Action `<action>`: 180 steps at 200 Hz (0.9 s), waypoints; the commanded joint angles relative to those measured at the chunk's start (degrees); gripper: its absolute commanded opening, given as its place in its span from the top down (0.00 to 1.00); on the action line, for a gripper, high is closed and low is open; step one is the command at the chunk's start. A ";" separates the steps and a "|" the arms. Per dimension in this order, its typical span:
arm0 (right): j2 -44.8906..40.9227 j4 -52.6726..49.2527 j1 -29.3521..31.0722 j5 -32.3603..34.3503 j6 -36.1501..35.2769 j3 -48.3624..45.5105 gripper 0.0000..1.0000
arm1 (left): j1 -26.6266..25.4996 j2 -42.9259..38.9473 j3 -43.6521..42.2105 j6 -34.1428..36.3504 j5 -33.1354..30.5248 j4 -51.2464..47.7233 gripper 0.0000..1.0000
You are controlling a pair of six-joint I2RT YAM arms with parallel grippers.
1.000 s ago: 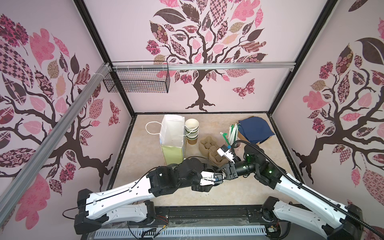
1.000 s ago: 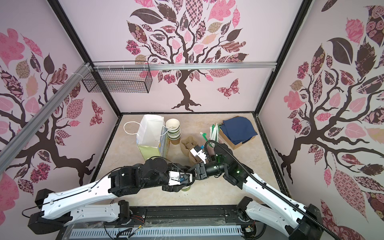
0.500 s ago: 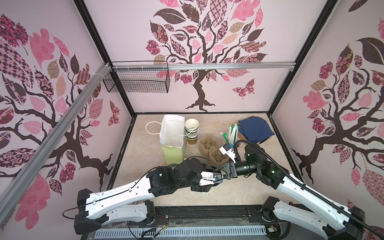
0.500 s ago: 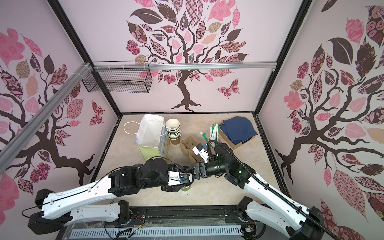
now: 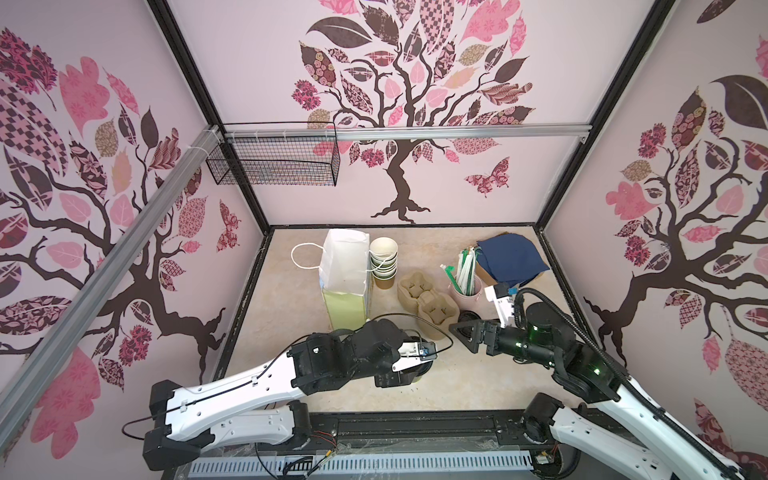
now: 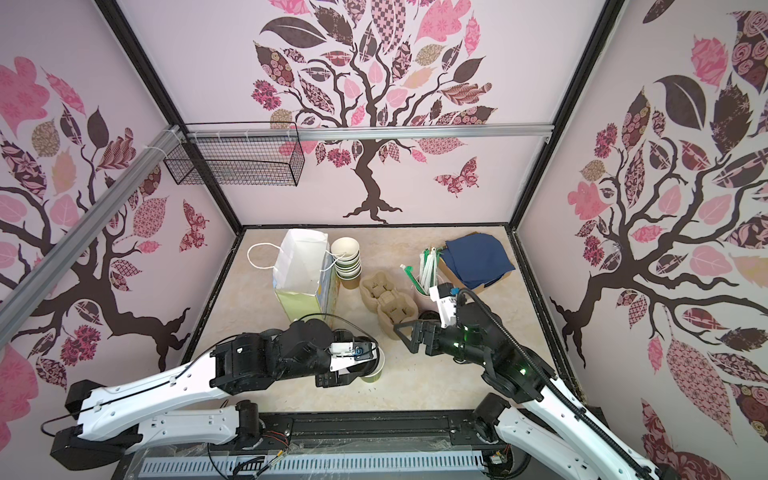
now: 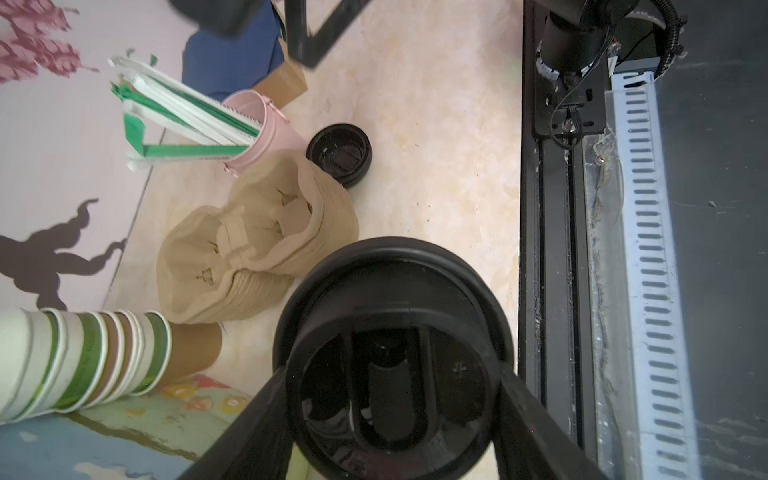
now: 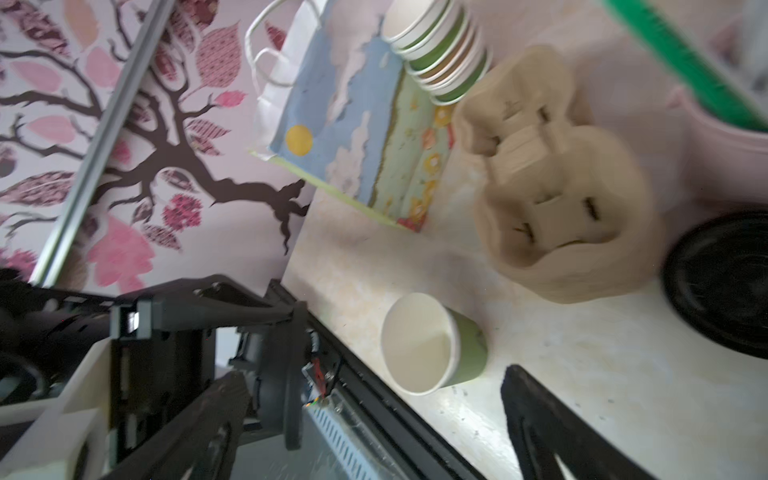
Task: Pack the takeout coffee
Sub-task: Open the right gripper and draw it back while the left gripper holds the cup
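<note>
Takeout coffee cup (image 8: 432,345): upright, uncapped, on desk (image 5: 457,386), robot's side of paper bag (image 5: 347,305) | left jaws clamped on black lid (image 7: 395,353) held high, clear of its mouth | right jaws wide apart, empty | step: capping, by the look | next: centre lid, press down evenly, then bag.

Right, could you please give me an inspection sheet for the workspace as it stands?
Surface: beige table, no spill seen.
Job's things: green cup lidless on the table; black lid not yet on it.
Clutter: paper bag, cup stack, pulp carriers, pink straw pot, spare lids, navy cloth on a box.
Grippers: left gripper shut on the black lid; right gripper open, empty.
Cables: black cable loops over the left wrist; hose along the right arm.
Surroundings: wire basket on the rail; tree-print walls.
</note>
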 commanded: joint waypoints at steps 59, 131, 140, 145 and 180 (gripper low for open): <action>-8.24 -22.00 0.01 27.70 6.47 6.27 0.09 | 0.27 12.98 8.22 -17.24 -5.28 -9.49 0.45; -8.05 -22.85 0.02 27.37 6.53 6.26 0.09 | 6.05 20.19 12.95 -17.77 2.00 -10.65 0.43; -8.38 -23.18 -0.01 27.58 6.62 6.29 0.09 | 6.05 21.17 13.36 -17.38 2.02 -11.66 0.43; -8.52 -23.37 0.00 27.80 6.66 6.34 0.09 | 6.05 21.77 13.63 -17.08 2.04 -12.32 0.42; -9.23 -24.39 0.01 29.08 6.55 6.74 0.09 | 6.05 23.93 14.62 -15.90 2.10 -14.16 0.42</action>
